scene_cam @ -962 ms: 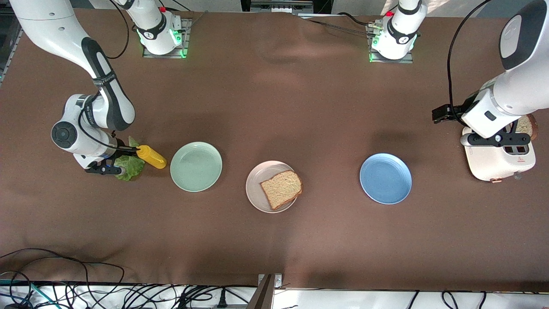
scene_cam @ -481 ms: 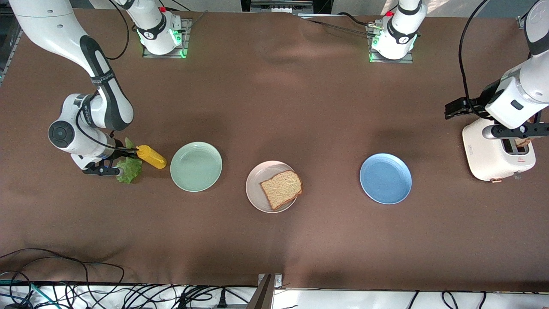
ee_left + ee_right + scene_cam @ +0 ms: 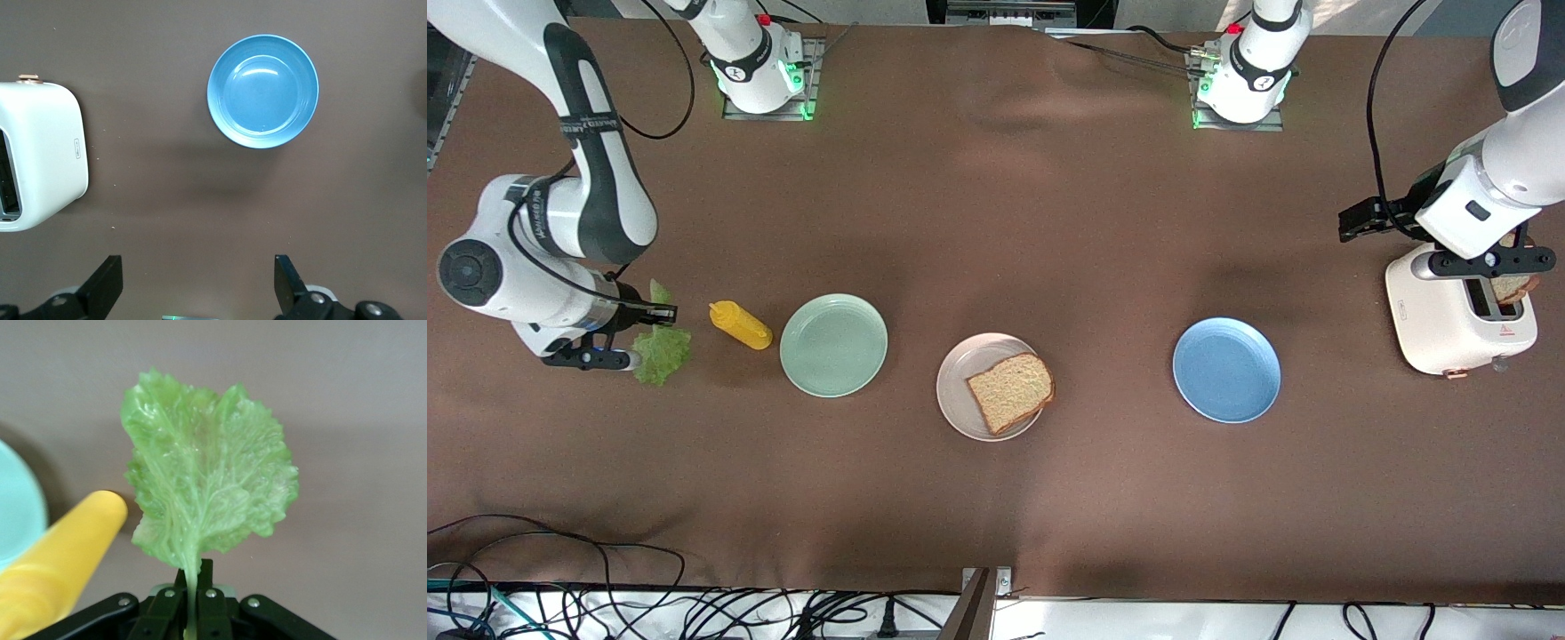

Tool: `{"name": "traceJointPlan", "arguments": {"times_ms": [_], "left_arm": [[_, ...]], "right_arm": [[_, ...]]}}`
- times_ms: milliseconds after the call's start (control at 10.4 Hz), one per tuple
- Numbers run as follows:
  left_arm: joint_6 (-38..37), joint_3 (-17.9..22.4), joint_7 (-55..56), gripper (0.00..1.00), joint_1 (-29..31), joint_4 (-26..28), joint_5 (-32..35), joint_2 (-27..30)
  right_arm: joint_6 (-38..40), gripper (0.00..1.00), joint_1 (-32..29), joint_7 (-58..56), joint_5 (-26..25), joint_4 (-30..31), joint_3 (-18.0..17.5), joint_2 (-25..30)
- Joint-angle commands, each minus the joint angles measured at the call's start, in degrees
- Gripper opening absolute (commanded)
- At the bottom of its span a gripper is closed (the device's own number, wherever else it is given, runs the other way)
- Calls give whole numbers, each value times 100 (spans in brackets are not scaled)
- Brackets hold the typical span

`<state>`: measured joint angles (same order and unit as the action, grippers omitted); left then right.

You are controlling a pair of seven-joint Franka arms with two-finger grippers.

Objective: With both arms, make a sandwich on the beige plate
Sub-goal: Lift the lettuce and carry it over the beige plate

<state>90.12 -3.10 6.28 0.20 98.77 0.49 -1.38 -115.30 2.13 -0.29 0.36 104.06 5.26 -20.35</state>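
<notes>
One brown bread slice (image 3: 1011, 391) lies on the beige plate (image 3: 957, 378) at the table's middle. A second bread slice (image 3: 1512, 289) sticks out of a slot of the white toaster (image 3: 1440, 329) at the left arm's end. My left gripper (image 3: 1488, 265) hangs over the toaster; in the left wrist view it (image 3: 197, 290) is open and empty. My right gripper (image 3: 630, 348) is shut on the stem of the green lettuce leaf (image 3: 662, 349) and holds it well above the table. The right wrist view shows the leaf (image 3: 208, 480) hanging from the shut gripper (image 3: 194, 579).
A yellow squeeze bottle (image 3: 740, 324) lies between the lettuce and the mint-green plate (image 3: 833, 345). A blue plate (image 3: 1226, 370) sits between the beige plate and the toaster, and shows in the left wrist view (image 3: 263, 90) beside the toaster (image 3: 40, 163).
My right gripper has closed on the lettuce and lifted it off the table. My left gripper has shifted slightly over the toaster.
</notes>
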Motion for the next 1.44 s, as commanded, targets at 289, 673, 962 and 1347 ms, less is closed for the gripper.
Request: {"name": "traceJointPlan", "arguments": {"times_ms": [289,673,962,1347], "left_arm": [[94,-15,-12,100,42,266,-58,243],[94,3,-74,100,94,222,-119,217],[-47,11,-83,100,164,231,-128,217],[-73,20,-197,100,331,231,-137,217]], "right_arm": [[2046,0,557,47,-18,-1906,-86,-13],[2794,0,1349,548,-45,-2689,-121,-30],[2715,0,1746,758,349,-2821,-139,-92],[2434,0,1993,821,509,-2821,-508,-381]]}}
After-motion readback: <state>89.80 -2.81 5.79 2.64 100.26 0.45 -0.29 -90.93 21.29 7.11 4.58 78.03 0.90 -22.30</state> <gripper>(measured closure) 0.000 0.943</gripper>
